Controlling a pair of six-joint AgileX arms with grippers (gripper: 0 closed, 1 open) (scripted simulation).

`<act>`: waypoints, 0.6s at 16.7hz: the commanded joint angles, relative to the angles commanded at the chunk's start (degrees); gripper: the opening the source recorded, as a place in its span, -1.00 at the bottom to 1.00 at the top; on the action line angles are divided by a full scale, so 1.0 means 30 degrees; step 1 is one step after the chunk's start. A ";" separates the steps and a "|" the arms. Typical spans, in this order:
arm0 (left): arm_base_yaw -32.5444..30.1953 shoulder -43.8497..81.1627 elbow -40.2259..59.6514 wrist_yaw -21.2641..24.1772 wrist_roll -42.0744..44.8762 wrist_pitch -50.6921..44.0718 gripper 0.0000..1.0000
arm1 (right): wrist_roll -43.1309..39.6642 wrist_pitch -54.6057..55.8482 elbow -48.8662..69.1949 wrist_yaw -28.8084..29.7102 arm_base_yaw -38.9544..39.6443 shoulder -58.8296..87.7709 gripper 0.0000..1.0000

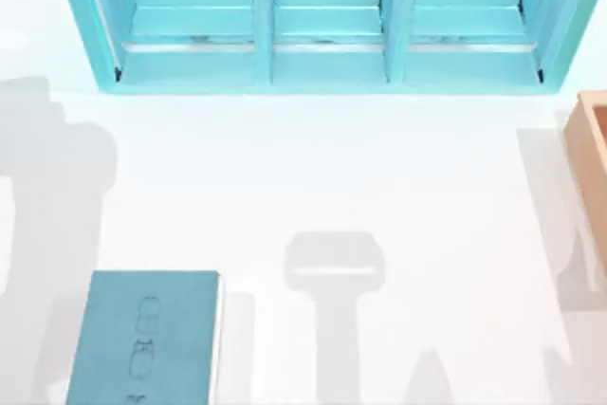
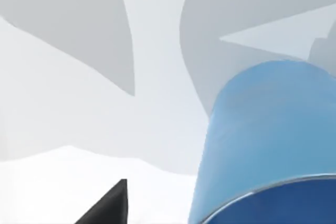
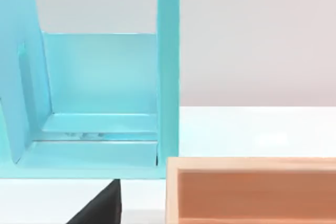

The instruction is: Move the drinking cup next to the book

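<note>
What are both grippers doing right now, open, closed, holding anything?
Left gripper: cannot be told; one dark fingertip shows beside the blue cup, on the white table.
Right gripper: cannot be told; it faces the shelf unit and wooden box.

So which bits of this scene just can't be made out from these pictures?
- Book: top view's bottom edge cuts off its near end.
- Wooden box: cropped by the top view's right edge.
- Blue cup: left wrist view's edges cut it off.
- Left tool: one dark fingertip in view, so its grip is unclear.
</note>
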 joint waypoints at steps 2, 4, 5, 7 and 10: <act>0.0000 0.0000 0.0000 0.0000 0.0000 0.0000 0.40 | 0.0000 0.0000 0.0000 0.0000 0.0000 0.0000 1.00; 0.0000 0.0000 0.0000 0.0000 0.0000 0.0000 0.10 | 0.0000 0.0000 0.0000 0.0000 0.0000 0.0000 1.00; 0.0000 0.0000 0.0000 0.0000 0.0000 0.0000 -0.06 | 0.0000 0.0000 0.0000 0.0000 0.0000 0.0000 1.00; 0.0000 0.0000 0.0000 0.0000 0.0000 0.0000 -0.36 | 0.0000 0.0000 0.0000 0.0000 0.0000 0.0000 1.00; 0.0000 0.0000 0.0000 0.0000 0.0000 0.0000 -0.81 | 0.0000 0.0000 0.0000 0.0000 0.0000 0.0000 1.00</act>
